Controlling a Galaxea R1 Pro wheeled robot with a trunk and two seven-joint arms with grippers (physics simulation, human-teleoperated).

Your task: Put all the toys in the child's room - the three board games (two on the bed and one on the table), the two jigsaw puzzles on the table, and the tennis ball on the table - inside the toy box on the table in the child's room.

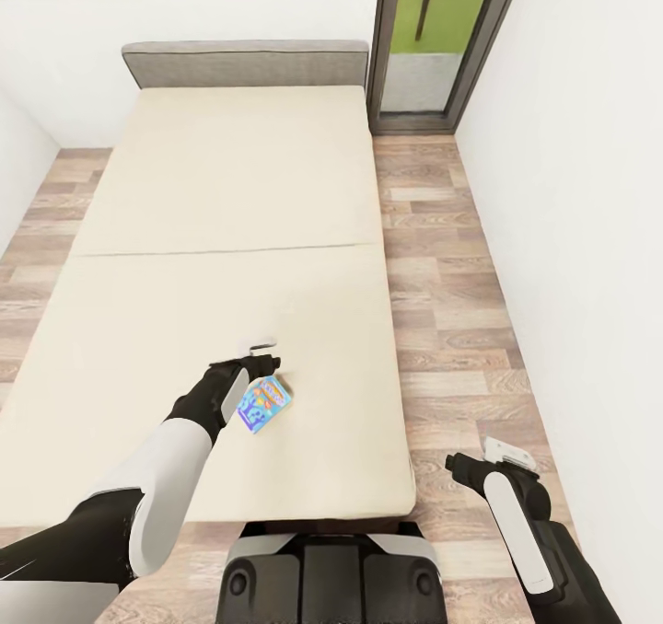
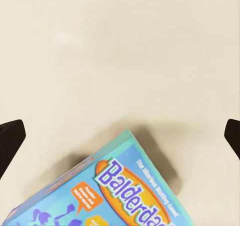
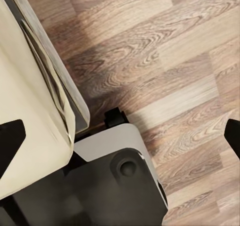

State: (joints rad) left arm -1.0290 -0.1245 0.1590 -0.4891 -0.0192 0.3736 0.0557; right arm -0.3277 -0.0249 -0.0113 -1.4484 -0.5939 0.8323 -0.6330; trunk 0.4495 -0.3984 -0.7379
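Observation:
A small blue board game (image 1: 264,403) lies tilted on the beige mattress of the bed (image 1: 230,191), near its foot end. My left gripper (image 1: 265,352) hovers just beyond the box, open and holding nothing. In the left wrist view the blue printed box (image 2: 115,196) lies close below, and the gripper (image 2: 120,136) has its dark fingertips (image 2: 10,138) spread wide over bare mattress. My right gripper (image 1: 458,465) hangs open beside the bed's foot corner, over the floor. The table and toy box are out of view.
The bed's grey headboard (image 1: 244,63) stands against the far wall, beside a dark-framed glass door (image 1: 433,44). Wood-plank floor (image 1: 442,265) runs between the bed and the right wall. The right wrist view has my base (image 3: 120,181) by the mattress corner (image 3: 35,116).

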